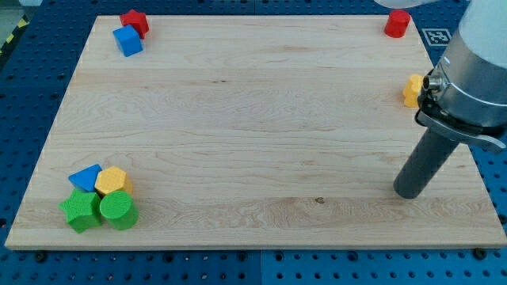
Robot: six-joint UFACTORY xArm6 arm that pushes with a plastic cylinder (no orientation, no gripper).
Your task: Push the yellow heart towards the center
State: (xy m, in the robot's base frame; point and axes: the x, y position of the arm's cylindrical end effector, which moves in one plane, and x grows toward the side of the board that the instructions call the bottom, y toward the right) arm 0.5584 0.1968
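- On the wooden board (253,119), seen by the one camera, my tip (410,192) rests near the view's right edge, low down, at the end of a straight dark rod that slants up toward the arm's grey and white body at the view's top right.
- No jaws exist on this arm: the rod ends plainly, grasping nothing and touching no block.
- Up and to the view's right of my tip sits the yellow heart block (411,90), near the board's right edge and partly hidden behind the arm's dark collar; its shape is hard to make out from the part that shows.
- My tip stands well apart from that yellow block, nearer the view's bottom, with bare wood between them.
- At the view's top right corner stands a red cylinder block (397,24), apart from the yellow one.
- At the view's top left corner a red star-like block (135,20) touches a blue cube block (127,40), the blue one lying just below it.
- At the view's bottom left corner four blocks huddle together: a blue triangular block (84,176), a yellow hexagonal block (112,180) just to its right, a green star-like block (80,211) beneath them, and a green cylinder block (118,209) beside that.
- Around the board lies a blue perforated table (24,79).
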